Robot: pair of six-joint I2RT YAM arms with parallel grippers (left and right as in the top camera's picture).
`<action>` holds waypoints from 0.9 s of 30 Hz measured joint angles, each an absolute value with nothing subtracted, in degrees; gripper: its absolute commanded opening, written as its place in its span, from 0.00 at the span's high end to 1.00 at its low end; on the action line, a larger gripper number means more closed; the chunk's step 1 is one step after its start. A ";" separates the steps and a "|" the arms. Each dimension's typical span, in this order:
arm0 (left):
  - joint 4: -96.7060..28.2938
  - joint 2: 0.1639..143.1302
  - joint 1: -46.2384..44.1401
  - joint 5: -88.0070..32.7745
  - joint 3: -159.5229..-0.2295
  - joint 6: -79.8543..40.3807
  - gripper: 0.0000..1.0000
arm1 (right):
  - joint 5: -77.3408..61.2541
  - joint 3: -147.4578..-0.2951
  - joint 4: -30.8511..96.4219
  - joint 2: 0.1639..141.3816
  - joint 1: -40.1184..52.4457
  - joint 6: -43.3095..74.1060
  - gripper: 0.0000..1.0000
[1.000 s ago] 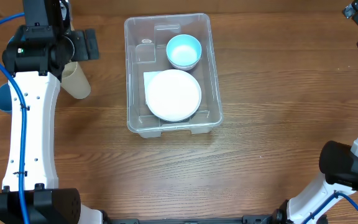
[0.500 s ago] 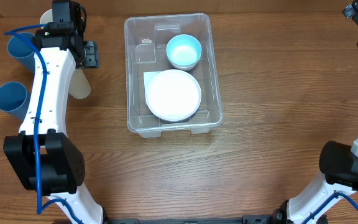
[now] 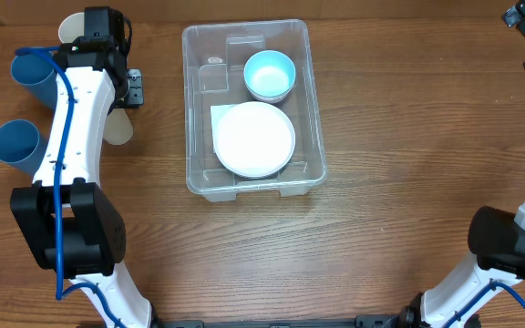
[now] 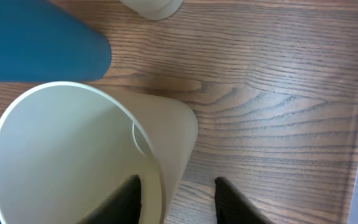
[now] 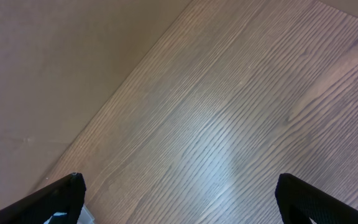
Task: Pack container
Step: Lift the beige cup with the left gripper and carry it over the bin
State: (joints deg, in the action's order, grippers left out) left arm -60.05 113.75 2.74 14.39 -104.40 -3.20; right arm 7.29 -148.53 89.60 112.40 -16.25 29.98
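The left gripper (image 3: 133,87) hangs with its jaws apart and empty over the cream cup (image 4: 73,162), which stands upright at 9 o'clock from the container (image 3: 244,27); the container stands mid-table with a white plate (image 3: 253,138) and a blue bowl (image 3: 270,75) inside. To grip well, I judge it should drop one finger inside the cup's mouth and one outside the wall, close gently since the thin wall may buckle, and avoid the blue cup (image 4: 36,43) at 11 o'clock. The right gripper (image 5: 179,199), likewise spread and empty, sits well apart toward 2 o'clock.
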 measured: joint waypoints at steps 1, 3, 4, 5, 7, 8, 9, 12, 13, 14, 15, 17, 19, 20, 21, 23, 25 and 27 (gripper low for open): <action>-60.03 113.75 2.74 14.44 -104.40 -3.16 0.96 | 7.27 -148.53 89.62 112.40 -16.25 30.00 0.00; -60.05 113.75 2.74 14.46 -104.40 -3.11 0.96 | 7.27 -148.53 89.62 112.40 -16.23 30.00 0.00; -60.05 113.75 2.74 14.50 -104.40 -3.11 0.96 | 7.27 -148.53 89.60 112.40 -16.25 30.00 0.00; -60.10 113.75 2.74 14.39 -104.40 -3.22 0.96 | 7.27 -148.53 89.62 112.40 -16.25 30.00 0.00; -60.31 113.75 2.74 14.55 -104.40 -3.22 0.96 | 7.27 -148.53 89.62 112.40 -16.25 30.02 0.00; -60.27 113.75 2.76 14.59 -104.40 -3.46 0.96 | 7.27 -148.53 89.62 112.40 -16.25 30.00 0.00; -60.51 113.75 2.76 14.44 -104.40 -3.88 0.96 | 7.29 -148.53 89.60 112.40 -16.25 30.00 0.00; -63.77 113.75 2.74 13.85 -105.10 -4.32 0.96 | 7.29 -148.53 89.62 112.40 -16.25 29.98 0.00; -64.77 113.75 2.74 13.52 -105.69 -4.36 0.96 | 7.27 -148.53 89.60 112.40 -16.25 30.00 0.00; -66.26 113.75 2.74 12.82 -106.94 -4.36 0.96 | 7.27 -148.53 89.62 112.40 -16.25 30.00 0.00; -68.31 113.60 2.72 11.92 -109.84 -4.38 0.96 | 7.31 -148.53 89.62 112.40 -16.25 30.00 0.00; -70.72 112.49 2.57 10.85 -114.10 -4.45 0.96 | 7.27 -148.53 89.62 112.40 -16.25 29.98 0.00; -73.21 110.72 1.93 9.87 -119.33 -4.51 0.96 | 7.29 -148.53 89.62 112.40 -16.23 30.00 0.00; -73.89 108.71 1.17 9.32 -123.09 -4.51 0.96 | 7.29 -148.53 89.60 112.40 -16.25 30.00 0.00; -74.11 106.30 0.21 8.88 -126.26 -4.51 0.96 | 7.29 -148.53 89.60 112.40 -16.25 29.98 0.00; -73.71 101.12 -2.48 8.29 -130.80 -4.51 0.96 | 7.27 -148.53 89.62 112.40 -16.25 30.00 0.00; -71.37 95.35 -6.24 6.94 -133.64 -4.51 0.96 | 7.31 -148.53 89.62 112.40 -16.25 30.00 0.00; -68.20 91.72 -9.96 5.28 -134.98 -4.54 0.96 | 7.27 -148.53 89.60 112.40 -16.25 29.98 0.00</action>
